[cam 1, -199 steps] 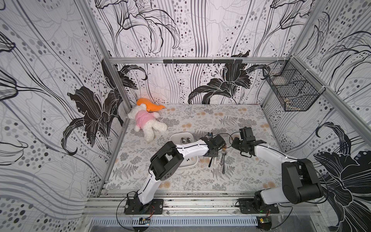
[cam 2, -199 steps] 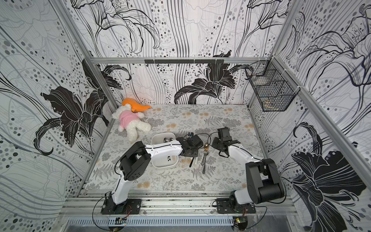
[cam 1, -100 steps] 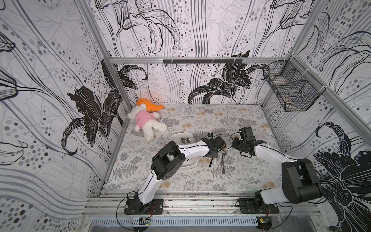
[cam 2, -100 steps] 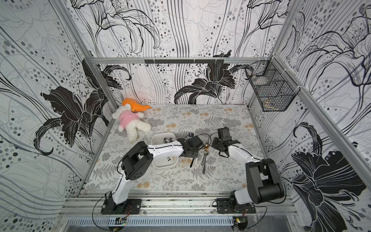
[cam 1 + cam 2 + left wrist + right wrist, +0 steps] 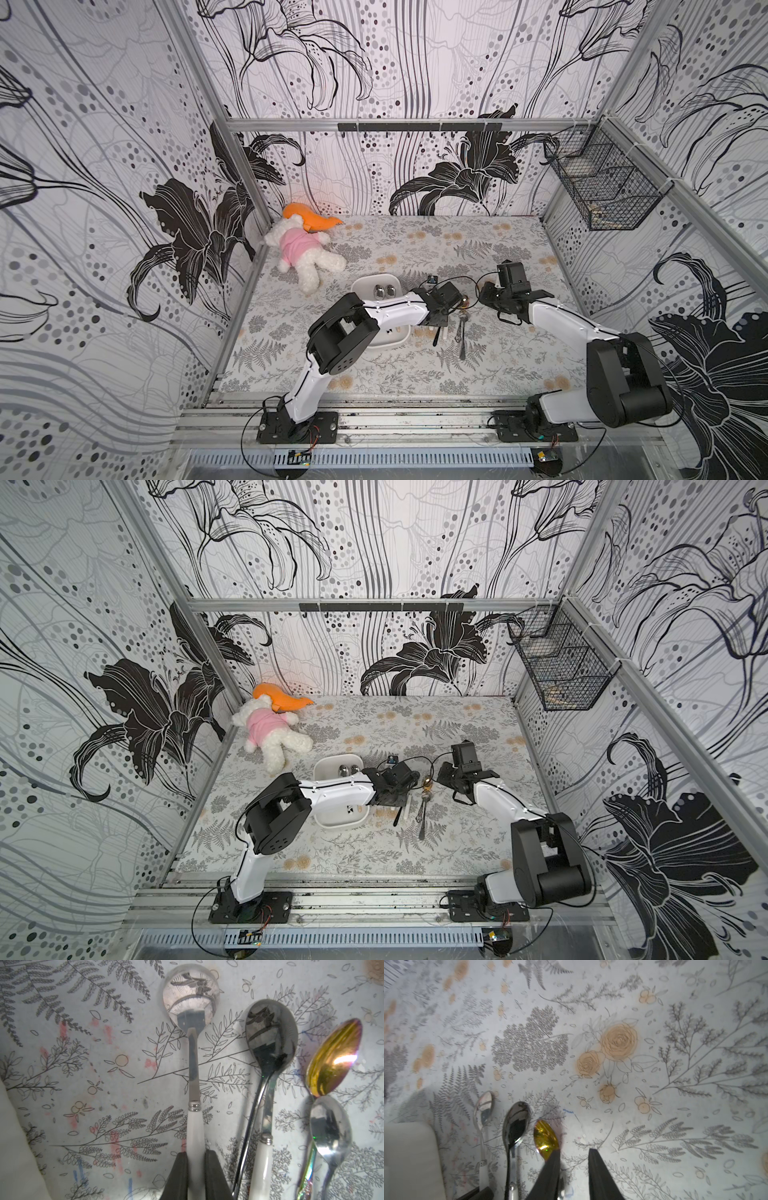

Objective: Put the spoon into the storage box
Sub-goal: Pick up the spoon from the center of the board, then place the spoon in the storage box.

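Left tool [image 5: 196, 1159] pinches the spoon [image 5: 192, 1059] by its white handle; it lies on desk [image 5: 415, 249], near storage box [image 5: 376, 277]. Right tool [image 5: 574, 1153]: part open, holds nothing. Lift slow & flat, don't bump other spoons [image 5: 270, 1043].

Both top views are bright and evenly lit, shadows faint on the table [image 5: 415, 365], walls bowing at the edges. Left wrist view is fairly bright and slightly soft; the spoon [image 5: 193, 1076] mirrors, the gold spoon [image 5: 334, 1057] flares. Right wrist corners blur.
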### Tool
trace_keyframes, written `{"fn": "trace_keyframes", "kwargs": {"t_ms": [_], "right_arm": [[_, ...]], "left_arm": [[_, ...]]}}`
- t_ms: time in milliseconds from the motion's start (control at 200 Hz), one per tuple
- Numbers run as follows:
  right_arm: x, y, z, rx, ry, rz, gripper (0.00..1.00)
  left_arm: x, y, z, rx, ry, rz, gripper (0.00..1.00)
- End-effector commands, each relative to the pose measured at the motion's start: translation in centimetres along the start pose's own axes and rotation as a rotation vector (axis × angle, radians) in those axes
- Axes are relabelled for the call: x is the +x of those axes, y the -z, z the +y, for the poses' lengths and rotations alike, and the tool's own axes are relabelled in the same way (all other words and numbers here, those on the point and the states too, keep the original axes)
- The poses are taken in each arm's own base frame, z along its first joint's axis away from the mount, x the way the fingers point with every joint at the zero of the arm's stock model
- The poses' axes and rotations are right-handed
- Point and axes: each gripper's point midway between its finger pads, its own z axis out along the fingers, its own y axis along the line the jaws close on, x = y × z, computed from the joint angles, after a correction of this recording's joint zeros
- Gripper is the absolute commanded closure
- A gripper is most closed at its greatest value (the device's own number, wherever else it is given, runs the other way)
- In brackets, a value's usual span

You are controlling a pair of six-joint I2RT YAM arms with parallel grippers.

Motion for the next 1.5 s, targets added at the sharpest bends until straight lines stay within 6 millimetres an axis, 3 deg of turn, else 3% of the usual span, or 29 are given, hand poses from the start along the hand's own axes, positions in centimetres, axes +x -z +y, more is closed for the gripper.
{"fn": "trace_keyframes", "kwargs": {"t_ms": [0,210,421,531,651,731,1127,1497], "right_arm": [[-2.1,2.0,2.4,-0.119,0.042,-0.092,0.72],[-2.7,5.4,6.7,-0.374,0.129,-0.162,0.75],[-2.5,11.2,12.2,-0.757,0.234,-0.274,0.68],[-0.8,13.5,15.4,-0.929,0.327,-0.268,0.59],[2.3,15.2,19.6,-1.045,0.500,-0.234,0.58],[3.5,16.2,21.1,-1.104,0.568,-0.230,0.57],[5.4,19.7,23.1,-1.302,0.648,-0.203,0.58],[5.5,20.8,23.9,-1.357,0.637,-0.167,0.73]], "left_arm": [[-4.1,4.0,-2.2,0.140,0.003,-0.129,1.00],[-7.1,9.9,-2.7,0.318,0.000,-0.282,1.00],[-8.4,16.8,-1.5,0.602,-0.011,-0.450,1.00],[-8.1,19.5,-1.4,0.720,-0.077,-0.499,1.00],[-7.1,22.3,-1.4,0.834,-0.167,-0.574,1.00],[-6.8,23.8,-1.0,0.897,-0.203,-0.618,1.00],[-3.7,27.0,-0.5,1.131,-0.324,-0.614,1.00],[-2.4,26.7,-0.7,1.202,-0.364,-0.580,1.00]]}}
